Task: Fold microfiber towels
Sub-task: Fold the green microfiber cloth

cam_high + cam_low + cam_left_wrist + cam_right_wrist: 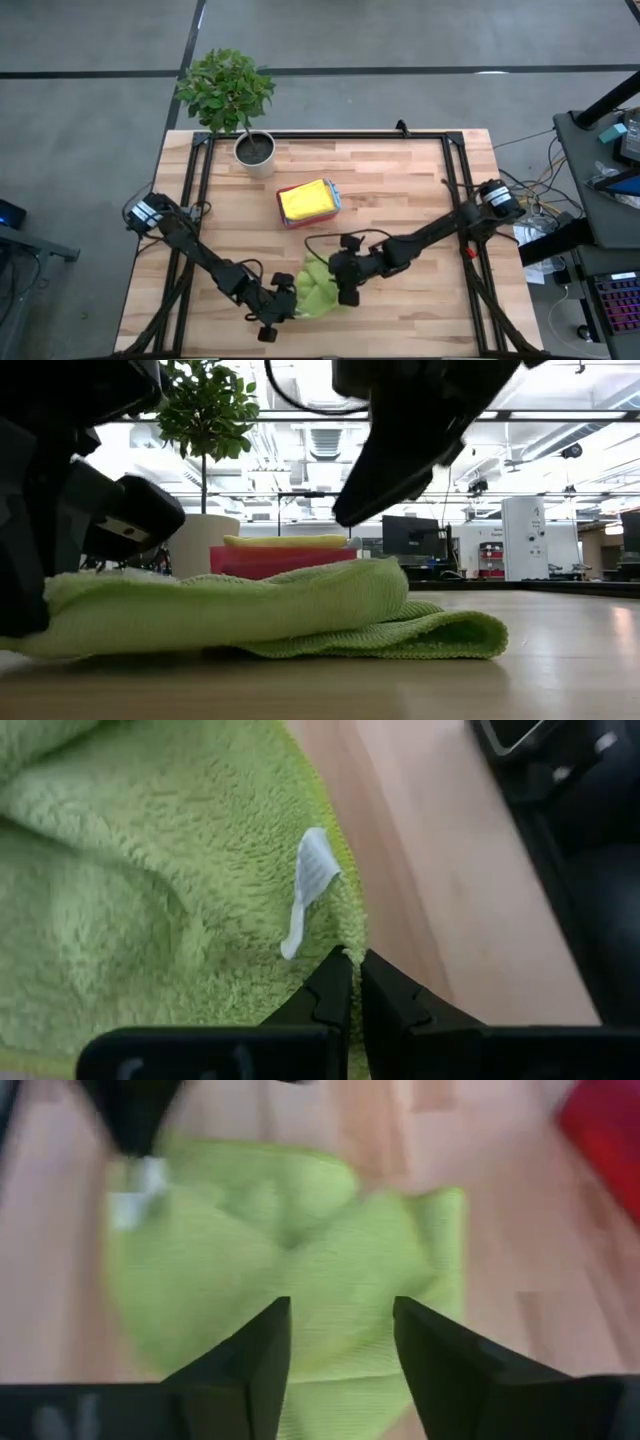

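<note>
The lime green towel [318, 288] is the thing to find first, near the front edge of the desk [400, 180], so every place here is told from it. On the towel's left side sits the left hand [349, 960]; its 2 fingers are pressed together right at the towel's edge, close to a small white tag [310, 885], and they seem to pinch that edge, but I cannot be sure cloth is between them. The towel itself lies in a soft heap with 1 part laid over another, so it looks folded at least 1 time, but the edges do not line up and it is still bumpy. Just over the towel's right side is the right hand [340, 1345], with its 2 fingers spread apart, nothing between them, and the green cloth lying below. Behind the towel, farther back on the desk, a folded yellow towel [305, 200] lies on top of folded red and blue ones, so 3 towels look done and put away. Behind that, near the back edge, stands a potted plant [230, 95]. No towels but these 4 show in these pictures. I think the job is past the middle: the green towel needs another fold or some tidying, and then it needs to go with the yellow 1.
</note>
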Controlling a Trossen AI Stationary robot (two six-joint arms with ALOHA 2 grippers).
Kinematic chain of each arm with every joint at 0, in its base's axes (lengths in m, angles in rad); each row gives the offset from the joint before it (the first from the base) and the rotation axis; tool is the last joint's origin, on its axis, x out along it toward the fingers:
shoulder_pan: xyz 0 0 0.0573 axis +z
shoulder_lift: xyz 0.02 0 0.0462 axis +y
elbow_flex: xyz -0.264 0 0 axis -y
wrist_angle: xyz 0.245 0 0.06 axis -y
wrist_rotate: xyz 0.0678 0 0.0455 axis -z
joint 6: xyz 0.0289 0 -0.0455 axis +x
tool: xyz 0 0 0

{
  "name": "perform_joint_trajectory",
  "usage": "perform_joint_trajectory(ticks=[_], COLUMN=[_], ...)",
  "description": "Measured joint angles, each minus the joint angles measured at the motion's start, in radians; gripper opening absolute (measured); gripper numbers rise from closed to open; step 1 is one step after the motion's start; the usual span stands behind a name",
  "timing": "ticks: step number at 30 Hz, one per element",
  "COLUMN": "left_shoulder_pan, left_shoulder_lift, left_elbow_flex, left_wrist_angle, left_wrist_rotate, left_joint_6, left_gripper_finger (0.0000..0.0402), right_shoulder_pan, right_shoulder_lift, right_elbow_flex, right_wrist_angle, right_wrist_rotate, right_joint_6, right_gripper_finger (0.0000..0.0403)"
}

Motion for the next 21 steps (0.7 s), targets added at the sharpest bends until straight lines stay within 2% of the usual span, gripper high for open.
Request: perform_joint_trajectory(ticks=[7,12,17,21], left_shoulder_pan=[0.0,0.0,0.0,0.0], left_shoulder_lift=[-0.001,-0.001,-0.001,-0.001], left_elbow_flex=[0.0,-0.002,-0.002,-0.002], left_wrist_angle=[0.008,0.009,0.009,0.01], left_wrist_rotate=[-0.016,-0.02,-0.021,-0.021], left_joint_6=[0.006,0.006,0.006,0.006], left_gripper_finger=[0.0,0.0,0.0,0.0], right_shoulder_pan=[-0.072,-0.092,-0.096,-0.096], right_shoulder_lift=[0.056,0.106,0.126,0.113], right_elbow_flex=[-0.023,-0.024,-0.026,-0.025], right_wrist_angle=[0.06,0.089,0.103,0.116], right_wrist_rotate=[0.011,0.011,0.011,0.002], right_joint_6=[-0.011,-0.006,-0.005,-0.005], right_gripper_finger=[0.0196,0.0195,0.0162,0.0101])
